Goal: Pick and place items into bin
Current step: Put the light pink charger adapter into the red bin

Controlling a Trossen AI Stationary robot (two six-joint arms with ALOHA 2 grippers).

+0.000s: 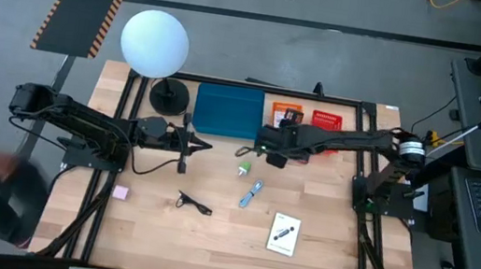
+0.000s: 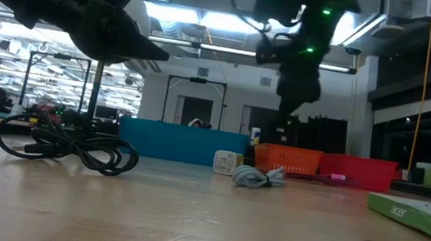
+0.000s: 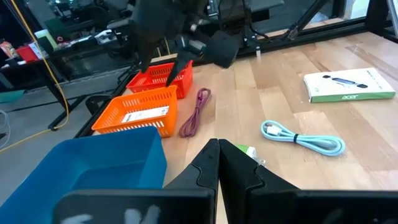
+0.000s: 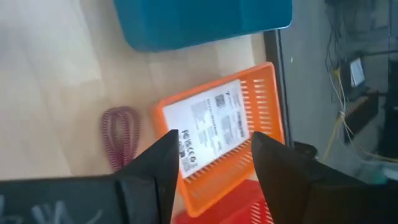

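Note:
My right gripper (image 4: 214, 165) hangs open above the orange basket (image 4: 249, 118), with nothing between its fingers. A white printed card (image 4: 208, 124) lies flat in that basket. The red cord (image 4: 120, 134) lies coiled on the table beside the basket. My left gripper (image 3: 217, 165) is shut and empty, held level near the blue bin (image 1: 230, 111). On the table lie a green lump (image 1: 242, 168), a blue-white cable (image 1: 251, 193), a black cable piece (image 1: 193, 203), a pink block (image 1: 120, 192) and a white printed box (image 1: 283, 233).
A red basket (image 1: 325, 120) stands to the right of the orange one at the far edge. The white globe lamp (image 1: 154, 42) rises from its black base (image 1: 169, 96) at the far left, beside the bin. Black frame rails (image 1: 114, 164) run along the table's sides.

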